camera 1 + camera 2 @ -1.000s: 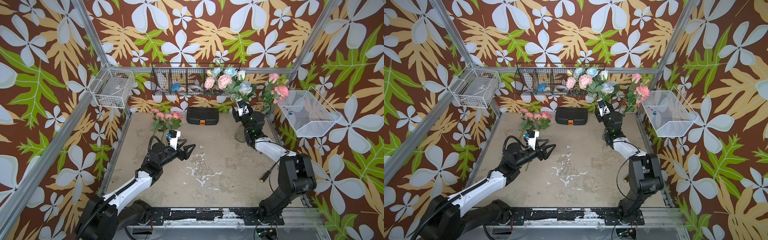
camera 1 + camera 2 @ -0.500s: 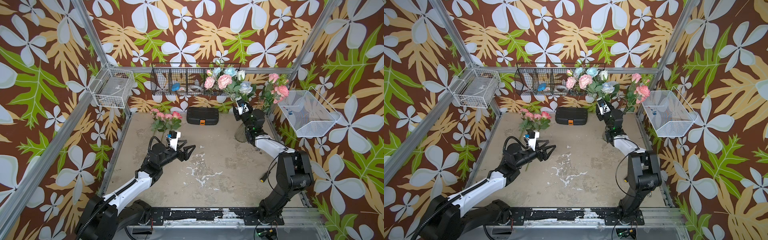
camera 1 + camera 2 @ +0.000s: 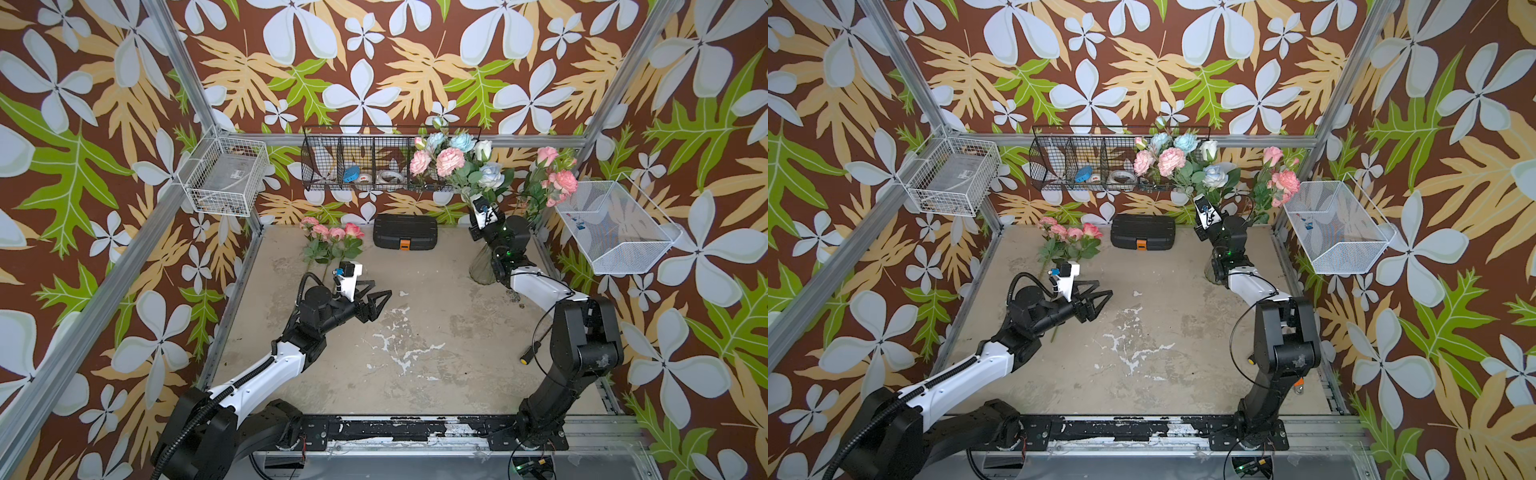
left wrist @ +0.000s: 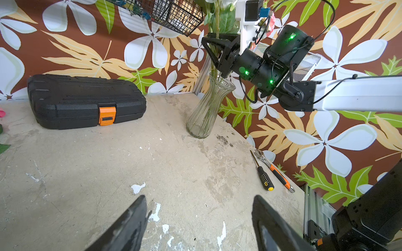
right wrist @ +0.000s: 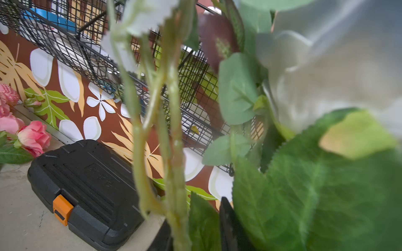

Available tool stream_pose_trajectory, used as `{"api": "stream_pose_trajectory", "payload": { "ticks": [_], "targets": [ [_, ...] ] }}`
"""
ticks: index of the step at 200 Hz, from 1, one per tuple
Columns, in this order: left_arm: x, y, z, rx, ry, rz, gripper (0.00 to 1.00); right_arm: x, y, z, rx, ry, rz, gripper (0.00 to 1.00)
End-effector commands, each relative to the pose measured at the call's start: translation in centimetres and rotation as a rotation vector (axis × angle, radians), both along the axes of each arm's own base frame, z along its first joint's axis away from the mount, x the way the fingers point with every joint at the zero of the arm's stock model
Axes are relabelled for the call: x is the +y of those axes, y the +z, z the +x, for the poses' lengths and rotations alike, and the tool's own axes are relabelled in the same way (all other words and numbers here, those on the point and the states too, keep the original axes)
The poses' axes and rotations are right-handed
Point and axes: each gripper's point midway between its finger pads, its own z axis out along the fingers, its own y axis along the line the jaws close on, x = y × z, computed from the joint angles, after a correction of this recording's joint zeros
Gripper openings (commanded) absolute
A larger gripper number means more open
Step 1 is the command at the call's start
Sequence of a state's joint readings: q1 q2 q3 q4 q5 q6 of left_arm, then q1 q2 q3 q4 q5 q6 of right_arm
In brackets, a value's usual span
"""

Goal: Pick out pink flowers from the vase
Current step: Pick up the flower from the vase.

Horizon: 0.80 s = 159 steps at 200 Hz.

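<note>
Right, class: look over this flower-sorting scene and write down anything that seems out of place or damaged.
A screwdriver and an orange-handled wrench lie loose on the table by the wall, odd for a flower job. The table's coating is chipped in white patches. The vase stands upright.

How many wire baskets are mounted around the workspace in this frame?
3: a white wire basket on the robot's left side, a black divided basket along the back, and a white mesh basket on the right side. No other basket shows in any view.
</note>
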<state>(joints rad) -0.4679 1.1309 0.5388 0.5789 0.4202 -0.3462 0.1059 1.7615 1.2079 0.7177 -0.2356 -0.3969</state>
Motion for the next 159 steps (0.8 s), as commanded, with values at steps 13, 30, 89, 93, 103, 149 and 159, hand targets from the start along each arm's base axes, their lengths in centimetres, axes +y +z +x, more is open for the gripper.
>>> {"api": "stream_pose_trajectory", "payload": {
  "ticks": [13,30,89,93,103,149,159],
  "targets": [
    [-0.3,0.7,0.1,-0.016,-0.013,-0.018,0.77,0.4,1.6,-0.7,-0.042,0.027,-0.007,0.25],
    [-0.4,0.7,0.1,-0.012,-0.016,-0.016,0.77,0.4,1.7,-0.9,-0.046,0.025,-0.013,0.22],
    [-0.4,0.6,0.1,-0.008,-0.015,-0.015,0.77,0.3,1.9,-1.1,-0.047,0.030,-0.027,0.16],
    [-0.4,0.6,0.1,-0.006,-0.014,-0.014,0.77,0.3,2.0,-1.2,-0.049,0.030,-0.026,0.16],
    [-0.4,0.6,0.1,-0.007,-0.014,-0.015,0.77,0.4,2.2,-1.4,-0.053,0.032,-0.025,0.16],
    [-0.6,0.3,0.5,0.016,-0.018,-0.021,0.77,0.5,3.1,-2.6,-0.065,0.046,-0.023,0.11],
    [-0.7,0.3,0.5,0.016,-0.024,-0.023,0.77,0.5,3.2,-2.9,-0.065,0.051,-0.027,0.09]
  ]
}}
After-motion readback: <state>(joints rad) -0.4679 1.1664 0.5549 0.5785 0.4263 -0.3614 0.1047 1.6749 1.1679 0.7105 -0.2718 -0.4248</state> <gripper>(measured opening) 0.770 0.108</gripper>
